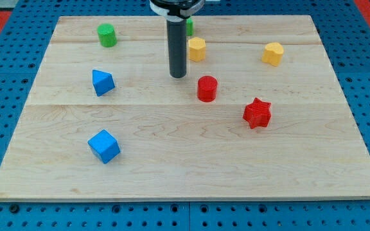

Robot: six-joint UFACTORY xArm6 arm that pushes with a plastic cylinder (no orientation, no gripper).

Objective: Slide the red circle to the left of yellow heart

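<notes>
So the biggest thing here is the surface [191, 160], a pale wooden board with visible grain and a couple of plank seams, sitting on a blue pegboard [5, 77] full of holes. Next is the arm's dark rod [177, 45], smooth and matte, coming straight down from the view's top; there's no hand on this rig at all, just my tip [178, 76] resting on the wood. The tip sits just to the view's left of the red circle [207, 88] and a bit above it, close but not touching. That red circle is a short, chunky cylinder, plain glossy red, near the board's middle. The red star [257, 113] is lower right of it. Two yellow blocks sit higher up: one [196, 49] right beside the rod, one [272, 54] further right; can't tell which is the heart. On the left are a blue cube [104, 145], a blue wedge-ish block [102, 82] and a green cylinder [106, 34]. Another green block [189, 26] peeks out behind the rod.
</notes>
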